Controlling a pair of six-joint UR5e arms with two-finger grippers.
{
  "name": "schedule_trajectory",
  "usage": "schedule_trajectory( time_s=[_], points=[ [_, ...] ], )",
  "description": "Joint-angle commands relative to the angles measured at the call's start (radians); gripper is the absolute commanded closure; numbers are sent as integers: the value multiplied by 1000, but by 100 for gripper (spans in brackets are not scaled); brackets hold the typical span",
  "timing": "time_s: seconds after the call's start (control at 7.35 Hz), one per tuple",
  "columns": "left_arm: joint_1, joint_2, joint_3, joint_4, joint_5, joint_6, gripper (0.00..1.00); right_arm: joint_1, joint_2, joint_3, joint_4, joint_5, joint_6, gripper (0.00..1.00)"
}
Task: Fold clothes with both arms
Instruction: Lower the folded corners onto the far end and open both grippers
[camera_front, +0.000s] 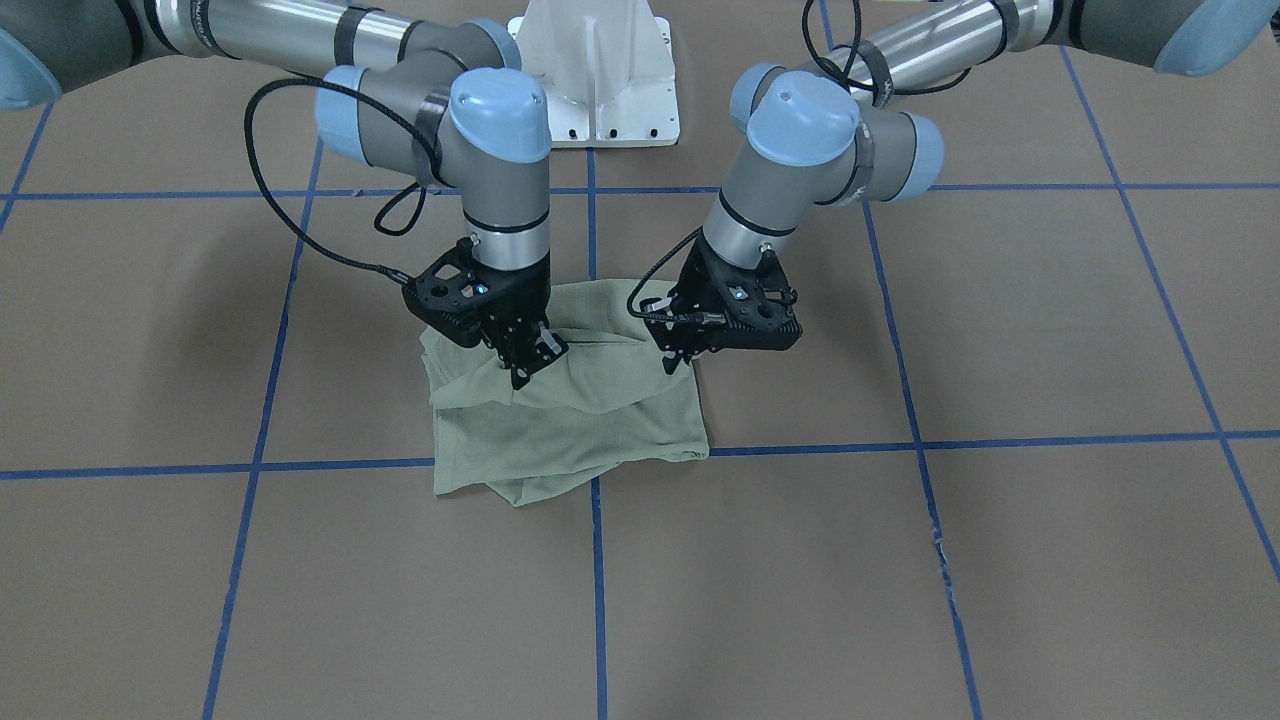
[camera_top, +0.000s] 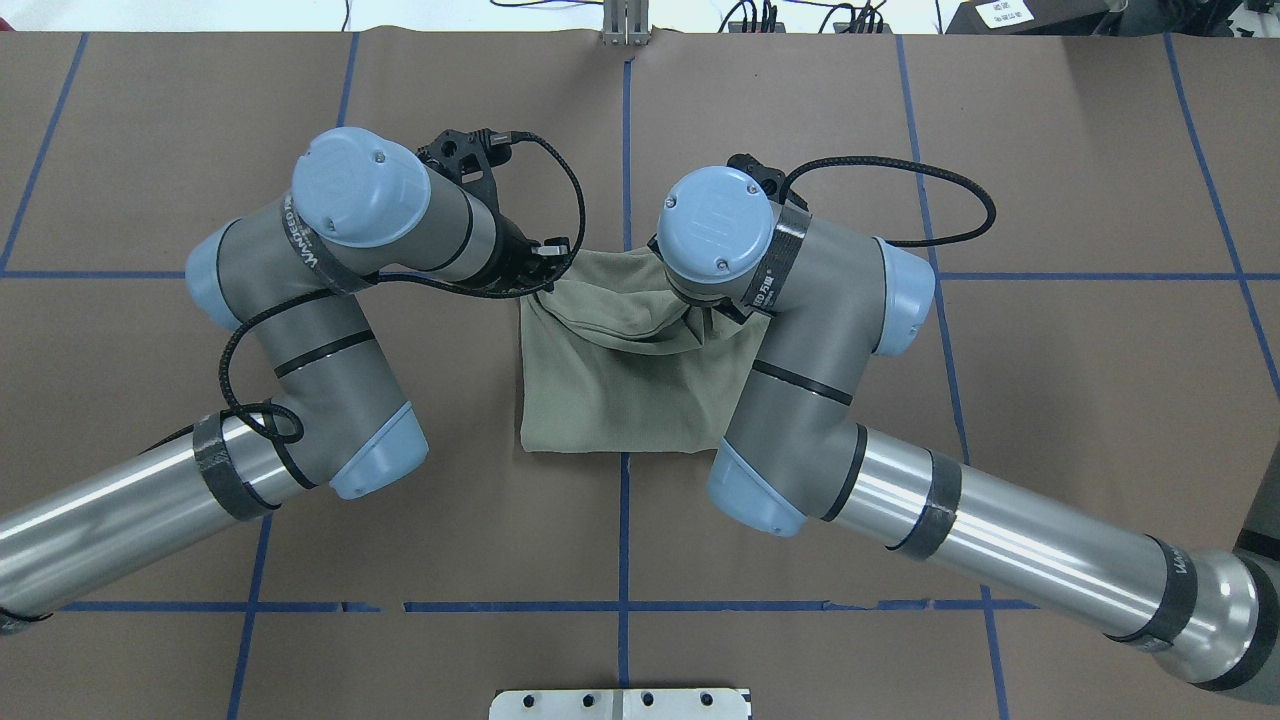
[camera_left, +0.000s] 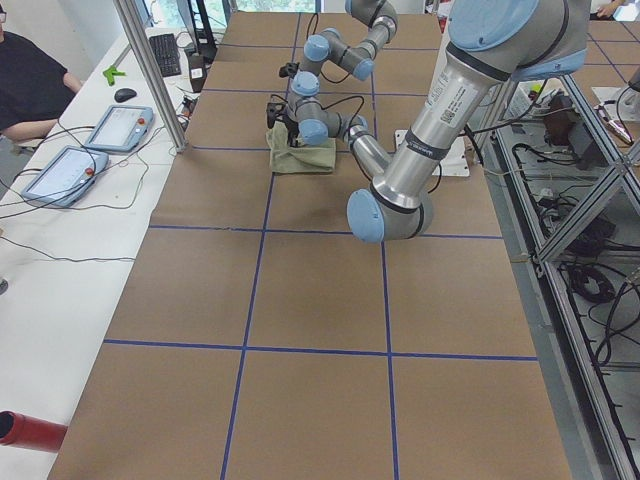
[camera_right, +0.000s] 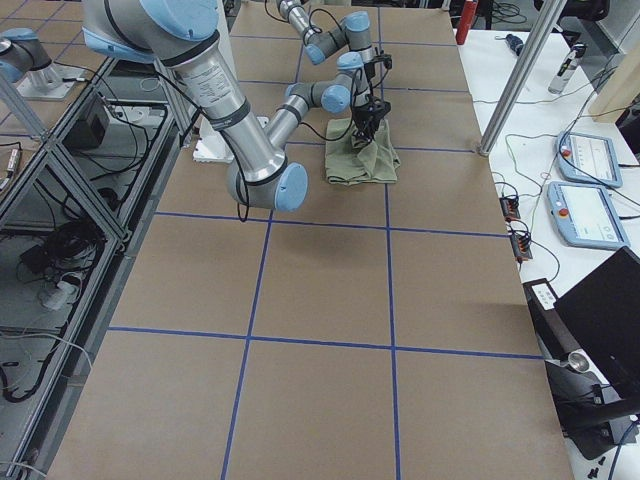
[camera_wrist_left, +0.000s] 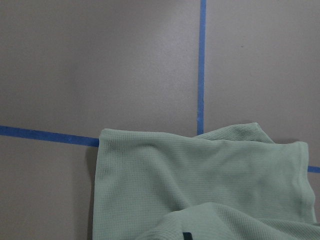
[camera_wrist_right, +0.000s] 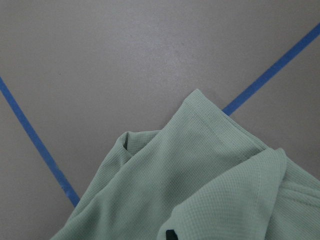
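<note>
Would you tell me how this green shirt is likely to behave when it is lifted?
Probably floppy: the shirt sags in a curve between the right gripper and left gripper. Likely light and not slippery, given its fine textured knit.

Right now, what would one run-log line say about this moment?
phase: folding | left gripper: pinching shirt | right gripper: pinching shirt | shirt: fold lifted between both

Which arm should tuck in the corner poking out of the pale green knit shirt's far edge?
Probably the right arm: the black right end effector pinches the pale sage-green knit shirt just behind that corner; the left end effector is over the opposite side.
</note>
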Motion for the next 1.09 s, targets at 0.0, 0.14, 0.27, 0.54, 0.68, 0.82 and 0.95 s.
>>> schedule_trajectory(
  time_s=[0.0,0.14,0.27,0.54,0.68,0.82,0.95],
  points=[
    [0,-5,83,-54,0,21,100,16,11,-80,55,1,-38,100],
    [0,-5,93,-55,0,26,100,16,13,-80,55,1,-49,100],
    [0,-5,95,-55,-1,28,100,16,13,-80,59,1,-90,79],
    [-11,-4,78,-49,-3,110,0,49,19,-79,55,30,-240,0],
    [-62,5,74,-54,-25,115,0,103,21,-69,49,152,-293,0],
    [-101,19,72,-52,-114,185,0,134,16,-42,49,227,-319,0],
    [-124,40,67,-52,-154,272,0,132,1,-14,49,228,-319,0]
  ],
)
